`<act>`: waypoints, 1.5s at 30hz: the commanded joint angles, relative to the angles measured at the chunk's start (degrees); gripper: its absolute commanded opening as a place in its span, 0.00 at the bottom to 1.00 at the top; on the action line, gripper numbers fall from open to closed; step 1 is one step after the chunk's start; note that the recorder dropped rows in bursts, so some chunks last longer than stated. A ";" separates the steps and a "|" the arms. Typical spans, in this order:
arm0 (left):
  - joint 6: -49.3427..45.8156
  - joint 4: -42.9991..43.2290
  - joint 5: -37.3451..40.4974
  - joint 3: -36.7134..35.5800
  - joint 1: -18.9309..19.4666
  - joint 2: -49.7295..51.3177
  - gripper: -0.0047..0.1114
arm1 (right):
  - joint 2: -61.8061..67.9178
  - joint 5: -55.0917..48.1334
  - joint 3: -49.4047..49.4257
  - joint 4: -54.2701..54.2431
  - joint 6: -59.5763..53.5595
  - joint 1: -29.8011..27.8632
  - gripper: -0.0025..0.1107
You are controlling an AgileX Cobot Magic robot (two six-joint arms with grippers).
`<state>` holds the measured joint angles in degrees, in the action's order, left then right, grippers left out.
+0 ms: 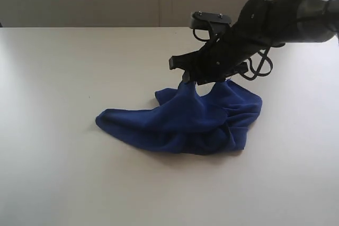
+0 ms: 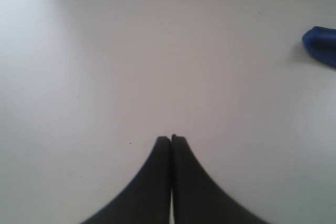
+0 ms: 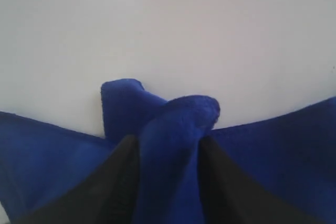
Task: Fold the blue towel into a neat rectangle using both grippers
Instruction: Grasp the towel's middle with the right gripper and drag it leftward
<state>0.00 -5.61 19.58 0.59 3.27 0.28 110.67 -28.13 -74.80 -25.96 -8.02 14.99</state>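
Note:
The blue towel [image 1: 185, 120] lies crumpled on the white table, right of centre in the exterior view. Its upper edge is pulled up into a peak. My right gripper [image 1: 189, 82] reaches in from the upper right and is part open around that peak. In the right wrist view a thick bunch of towel [image 3: 170, 145] fills the gap between the two black fingers [image 3: 110, 182]. My left gripper [image 2: 171, 139] is shut on nothing, over bare table, with only a corner of the towel [image 2: 321, 44] at the frame's edge. The left arm is out of the exterior view. No white tag shows.
The white table [image 1: 63, 78] stretches wide to the left and front of the towel. A pale wall runs along the table's back edge [image 1: 106, 26]. The bulky right arm [image 1: 280, 17] hangs over the back right of the table.

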 commanded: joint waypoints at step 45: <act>0.00 -0.40 1.04 -0.59 0.19 -0.28 0.04 | 4.66 16.77 -12.96 -9.61 -27.78 23.41 0.49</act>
<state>0.00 -5.61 19.58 0.59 3.27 0.28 116.36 -9.32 -86.07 -35.55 -36.39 38.32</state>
